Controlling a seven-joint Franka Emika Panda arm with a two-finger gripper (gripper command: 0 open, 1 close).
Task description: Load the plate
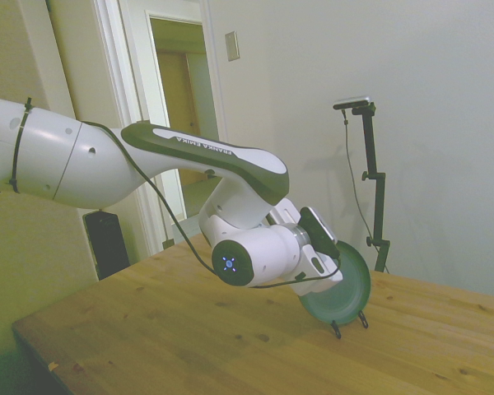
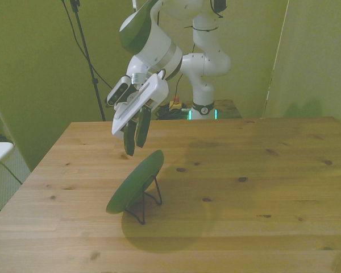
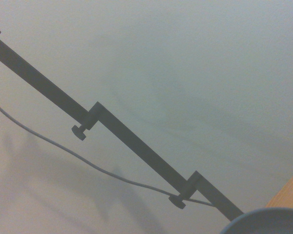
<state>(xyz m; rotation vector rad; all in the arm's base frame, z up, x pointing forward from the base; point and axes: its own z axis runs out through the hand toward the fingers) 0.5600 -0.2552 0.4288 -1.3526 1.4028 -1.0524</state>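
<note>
The dark green plate (image 2: 133, 185) stands tilted on edge in a small black wire stand (image 2: 150, 200), left of the middle of the wooden table (image 2: 256, 170) in the front view. My gripper (image 2: 135, 148) hangs just above and behind the plate's upper rim, tipped almost level. Its two dark fingers (image 2: 129, 139) are a narrow gap apart, with nothing between them and clear of the plate. In the side view the plate (image 1: 346, 292) leans in the stand (image 1: 350, 323) behind my wrist, which hides the fingers. The wrist view catches only a sliver of the plate's rim (image 3: 263, 220).
Bare wood stretches across the front view's right half and toward the near edge. A red button (image 2: 174, 104) sits by the robot's base behind the table. A dark box (image 1: 107, 243) stands on the floor off the table's far corner in the side view.
</note>
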